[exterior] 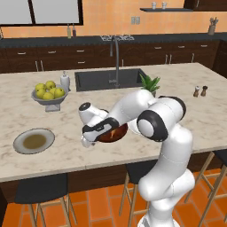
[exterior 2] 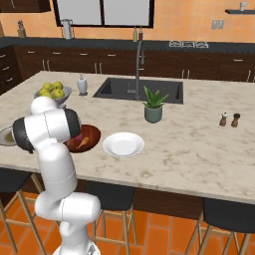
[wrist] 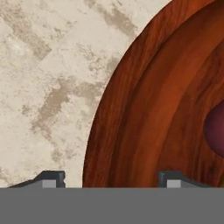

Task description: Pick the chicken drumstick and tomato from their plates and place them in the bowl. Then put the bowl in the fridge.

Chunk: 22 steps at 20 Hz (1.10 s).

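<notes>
Marble island counter (exterior: 186,88), gripper (wrist: 109,177) jaws apart astride upright bowl (wrist: 166,109) rim, tomato (wrist: 215,129) inside.

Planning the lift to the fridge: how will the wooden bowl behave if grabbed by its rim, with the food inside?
The bowl looks rigid wood, so the wall should not flex between the fingertips. Its glossy finish may be slippery, so a rim pinch could let it tilt. The round tomato would likely roll inside; the drumstick probably less.

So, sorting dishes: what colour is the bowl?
Reddish-brown wood grain; the bowl shows best in the hand view.
</notes>
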Motion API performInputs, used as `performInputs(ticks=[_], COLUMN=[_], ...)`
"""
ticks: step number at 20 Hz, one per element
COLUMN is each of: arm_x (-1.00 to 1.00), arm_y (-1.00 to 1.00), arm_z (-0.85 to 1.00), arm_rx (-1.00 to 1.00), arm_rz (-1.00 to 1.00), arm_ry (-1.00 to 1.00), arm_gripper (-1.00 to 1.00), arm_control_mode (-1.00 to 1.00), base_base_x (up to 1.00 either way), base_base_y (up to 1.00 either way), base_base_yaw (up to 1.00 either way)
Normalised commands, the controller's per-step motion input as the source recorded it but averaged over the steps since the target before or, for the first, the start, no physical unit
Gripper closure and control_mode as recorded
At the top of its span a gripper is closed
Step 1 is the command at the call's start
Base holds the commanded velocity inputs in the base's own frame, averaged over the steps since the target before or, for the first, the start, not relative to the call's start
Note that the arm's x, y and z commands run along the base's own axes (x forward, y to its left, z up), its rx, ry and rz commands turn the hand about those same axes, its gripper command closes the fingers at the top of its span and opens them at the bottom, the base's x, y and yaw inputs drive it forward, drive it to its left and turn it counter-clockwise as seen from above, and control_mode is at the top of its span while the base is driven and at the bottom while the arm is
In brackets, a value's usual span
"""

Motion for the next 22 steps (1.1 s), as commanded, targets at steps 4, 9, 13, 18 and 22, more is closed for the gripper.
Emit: performInputs(ticks=[4,9,13,18,22], arm_x=[0.00,0.01,-0.26,-0.28,-0.32], arm_y=[0.00,-0.09,-0.33,-0.38,-0.37], arm_z=[0.00,0.04,0.72,0.92,0.79], arm_rx=[0.00,0.00,0.00,-0.02,-0.06], arm_rz=[0.00,0.01,0.07,0.11,0.20], arm_ry=[0.00,-0.02,-0.10,-0.03,-0.02], arm_gripper=[1.00,1.00,1.00,1.00,1.00], arm_control_mode=[-1.00,-1.00,-1.00,-1.00,-1.00], base_base_x=[0.00,0.00,0.00,0.00,0.00], base_base_y=[0.00,0.00,0.00,0.00,0.00], base_base_yaw=[0.00,0.00,0.00,0.00,0.00])
